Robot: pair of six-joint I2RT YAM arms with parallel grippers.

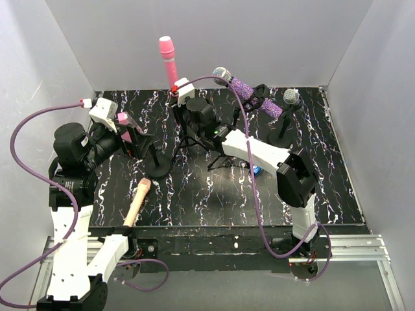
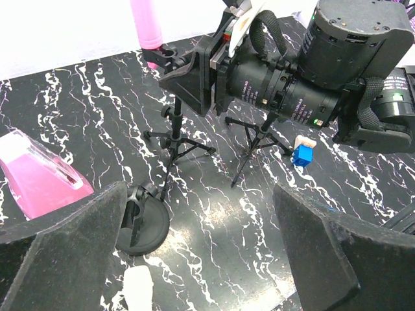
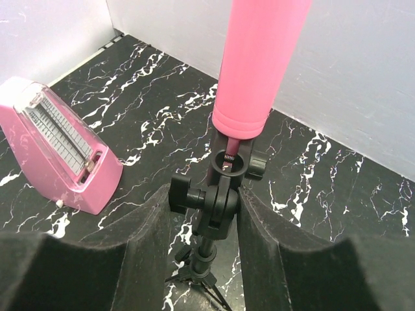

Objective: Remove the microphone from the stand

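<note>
Microphone: the pink microphone (image 3: 256, 65) stands upright in the clip of its stand (image 3: 224, 168), near the back edge of the bench (image 1: 214, 194), left of middle.
Right gripper (image 3: 207, 201): jaws on either side of the clip joint, just under the microphone. Most likely they press on it.
Left gripper (image 2: 194, 253): jaws wide apart, holding nothing, over the bench's left side.
Done: positioning and, most likely, closing on the clip joint.
Left: freeing the microphone and lifting it clear.

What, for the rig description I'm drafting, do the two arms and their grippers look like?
Both the left arm and the right arm have white links joined by black cylindrical joint housings. A purple cable loops along each, ending at a white wrist block. The left gripper and right gripper carry broad, wedge-shaped black fingers with a matte, grainy surface.
</note>
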